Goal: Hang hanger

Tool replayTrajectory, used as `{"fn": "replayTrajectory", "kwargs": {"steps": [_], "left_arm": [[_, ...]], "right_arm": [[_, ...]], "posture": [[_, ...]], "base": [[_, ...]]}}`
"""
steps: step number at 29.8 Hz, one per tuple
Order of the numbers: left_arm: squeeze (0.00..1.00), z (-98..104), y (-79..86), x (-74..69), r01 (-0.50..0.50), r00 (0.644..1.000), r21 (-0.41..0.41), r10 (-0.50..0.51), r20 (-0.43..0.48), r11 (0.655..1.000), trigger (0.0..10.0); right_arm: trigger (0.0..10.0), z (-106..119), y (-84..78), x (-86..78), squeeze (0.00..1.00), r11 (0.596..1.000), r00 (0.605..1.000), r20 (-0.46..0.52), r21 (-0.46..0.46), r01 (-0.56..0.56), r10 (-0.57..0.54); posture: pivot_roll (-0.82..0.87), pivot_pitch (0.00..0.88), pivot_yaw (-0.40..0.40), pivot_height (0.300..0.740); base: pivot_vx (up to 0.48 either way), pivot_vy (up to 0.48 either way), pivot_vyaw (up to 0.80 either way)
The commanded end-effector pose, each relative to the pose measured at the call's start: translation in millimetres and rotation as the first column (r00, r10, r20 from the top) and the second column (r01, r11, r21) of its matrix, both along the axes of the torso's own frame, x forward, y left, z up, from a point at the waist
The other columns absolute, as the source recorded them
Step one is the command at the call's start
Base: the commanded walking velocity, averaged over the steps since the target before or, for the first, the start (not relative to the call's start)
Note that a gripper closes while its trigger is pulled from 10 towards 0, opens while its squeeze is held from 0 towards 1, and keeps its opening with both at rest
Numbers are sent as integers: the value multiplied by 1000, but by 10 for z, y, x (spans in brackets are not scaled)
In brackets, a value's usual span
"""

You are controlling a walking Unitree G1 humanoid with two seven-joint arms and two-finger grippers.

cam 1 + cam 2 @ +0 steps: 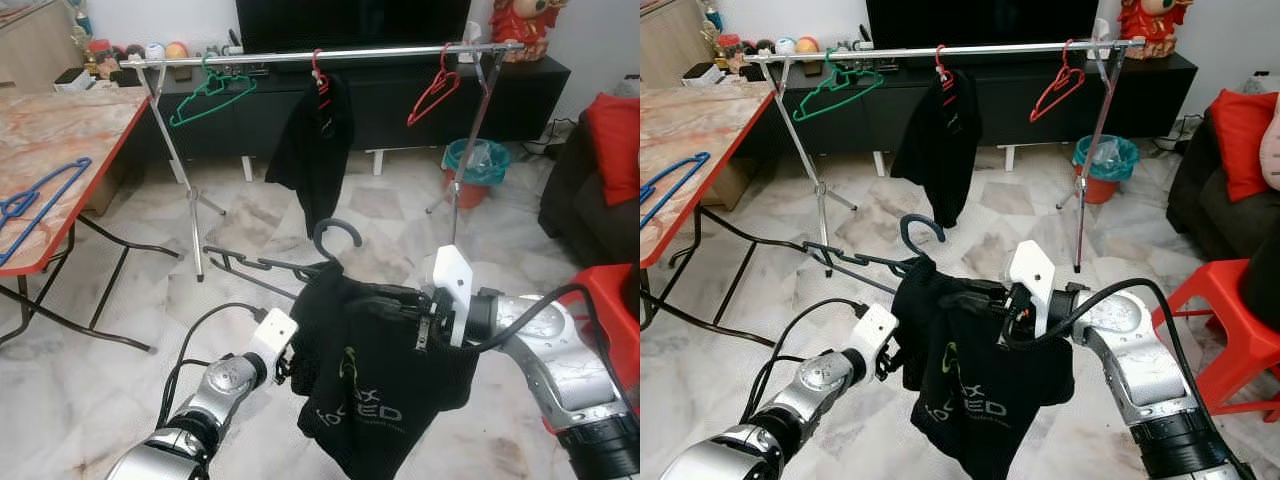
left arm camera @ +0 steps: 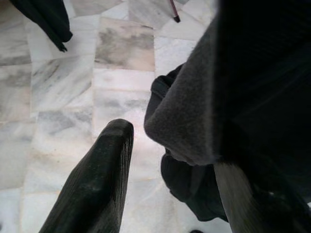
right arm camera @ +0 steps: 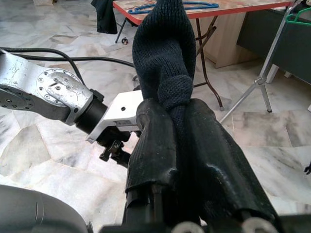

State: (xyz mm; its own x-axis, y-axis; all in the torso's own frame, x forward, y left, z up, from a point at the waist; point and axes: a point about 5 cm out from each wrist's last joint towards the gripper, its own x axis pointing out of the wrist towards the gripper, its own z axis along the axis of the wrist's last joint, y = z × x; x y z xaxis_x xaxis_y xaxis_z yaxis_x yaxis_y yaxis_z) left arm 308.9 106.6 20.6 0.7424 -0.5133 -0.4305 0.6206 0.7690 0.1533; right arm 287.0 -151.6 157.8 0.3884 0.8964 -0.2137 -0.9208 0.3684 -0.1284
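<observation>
A black shirt [image 1: 375,385] hangs from a dark hanger [image 1: 250,265] whose hook [image 1: 337,233] points up and whose left arm sticks out bare. My right gripper [image 3: 167,104] is shut on the shirt's bunched shoulder at the top of the hanger, low in front of the silver clothes rail [image 1: 330,55]. At the shirt's left edge is my left gripper [image 1: 287,365], open, with cloth [image 2: 194,121] draped over one finger [image 2: 97,184]. On the rail hang a green hanger [image 1: 210,95], a black garment [image 1: 315,145] on a red hanger, and a bare red hanger [image 1: 435,90].
A marble-topped folding table [image 1: 70,130] stands on the left with a blue hanger [image 1: 40,200] on it. Beyond the rack's right leg is a teal bin [image 1: 475,165]. A red stool [image 1: 612,300] and a dark sofa with a red cushion [image 1: 615,130] are on the right.
</observation>
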Motion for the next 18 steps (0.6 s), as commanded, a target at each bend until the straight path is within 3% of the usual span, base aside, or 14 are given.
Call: {"fn": "replayTrajectory", "kwargs": {"steps": [1, 11, 18], "left_arm": [[0, -26, 21, -26, 6, 1000, -7, -6, -12, 1000, 0], [0, -28, 44, -36, 10, 1000, -31, -10, -20, 999, 0], [0, -48, 139, -62, 29, 999, -8, -30, -23, 1000, 0]], "right_arm": [[10000, 59, 21, -9, 0, 1000, 1000, 27, 14, -13, 13], [10000, 11, -24, 30, 0, 1000, 999, 23, -6, 30, -30], [10000, -41, -182, 187, 0, 980, 980, 59, -54, 193, -190]], "posture": [[-52, 2, 45, 740], [-50, 3, 47, 740], [-48, 6, 48, 740]], "base": [[0, 0, 0], [0, 0, 0], [0, 0, 0]]}}
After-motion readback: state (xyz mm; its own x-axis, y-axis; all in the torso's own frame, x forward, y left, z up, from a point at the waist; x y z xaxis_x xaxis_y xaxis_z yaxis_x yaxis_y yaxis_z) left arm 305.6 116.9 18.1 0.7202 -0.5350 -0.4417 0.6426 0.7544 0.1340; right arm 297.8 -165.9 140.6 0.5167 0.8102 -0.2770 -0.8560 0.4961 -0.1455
